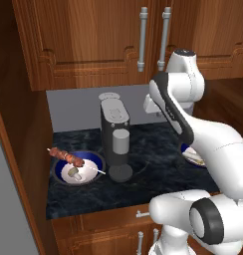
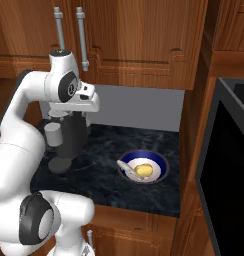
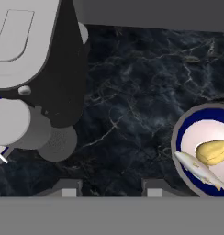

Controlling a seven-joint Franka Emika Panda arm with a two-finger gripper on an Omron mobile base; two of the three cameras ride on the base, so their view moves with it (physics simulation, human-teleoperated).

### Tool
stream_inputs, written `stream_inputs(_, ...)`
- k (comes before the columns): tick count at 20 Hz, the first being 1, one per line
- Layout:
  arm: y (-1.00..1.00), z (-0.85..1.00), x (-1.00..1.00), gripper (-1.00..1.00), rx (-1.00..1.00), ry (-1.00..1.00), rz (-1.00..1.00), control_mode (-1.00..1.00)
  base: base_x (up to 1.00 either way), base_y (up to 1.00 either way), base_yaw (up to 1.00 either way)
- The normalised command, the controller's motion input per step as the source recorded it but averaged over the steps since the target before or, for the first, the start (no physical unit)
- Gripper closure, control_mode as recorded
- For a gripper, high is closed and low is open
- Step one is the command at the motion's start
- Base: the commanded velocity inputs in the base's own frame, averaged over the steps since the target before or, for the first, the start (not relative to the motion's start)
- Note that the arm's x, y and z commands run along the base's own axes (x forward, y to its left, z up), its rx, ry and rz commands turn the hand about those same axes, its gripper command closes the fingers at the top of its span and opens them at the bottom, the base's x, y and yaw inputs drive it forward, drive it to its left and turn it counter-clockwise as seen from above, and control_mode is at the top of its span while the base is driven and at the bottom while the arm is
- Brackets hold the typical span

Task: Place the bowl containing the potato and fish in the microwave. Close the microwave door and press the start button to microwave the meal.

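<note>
On the dark marble bench (image 2: 101, 172), your round blue bowl (image 2: 143, 167) with yellow potato (image 2: 142, 171) and pale fish strip (image 3: 198, 170) sits right of the coffee machine (image 2: 69, 137). Your pincer (image 3: 108, 187) hovers above (jaws apart, empty), so the reach is in hand; next, shift it toward the bowl's rim and descend.

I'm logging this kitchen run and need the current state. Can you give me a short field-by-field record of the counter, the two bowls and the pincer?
target bowl: blue bowl, on the dark marble counter, right of the coffee machine
contents: yellow potato and pale fish lying across the rim
other bowl: blue bowl with meat skewer, left of the coffee machine
pincer: pincer open, high above the counter, holding nothing, between coffee machine and target bowl
microwave door: microwave door swung open, at the right
task state: bowl not yet grasped
</note>
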Motion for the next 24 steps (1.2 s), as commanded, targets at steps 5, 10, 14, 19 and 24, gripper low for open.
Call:
stream_inputs(5, -0.05, -0.02, -0.25, -1.0, 0.0, -0.01, -0.03, -1.0, 0.0, 0.0, 0.0)
stream_inputs(10, -0.21, -0.21, -0.57, -1.0, 0.0, -0.02, -0.13, -1.0, 0.0, 0.0, 0.0)
stream_inputs(14, -0.42, -0.46, -0.67, -1.0, 0.01, -0.05, -0.23, -1.0, 0.0, 0.0, 0.0)
stream_inputs(19, -0.69, -0.53, -0.62, -1.0, 0.17, -0.11, -0.4, -1.0, 0.0, 0.0, 0.0)
stream_inputs(24, -0.75, -0.56, -0.51, -1.0, 0.16, -0.13, -0.43, -1.0, 0.0, 0.0, 0.0)
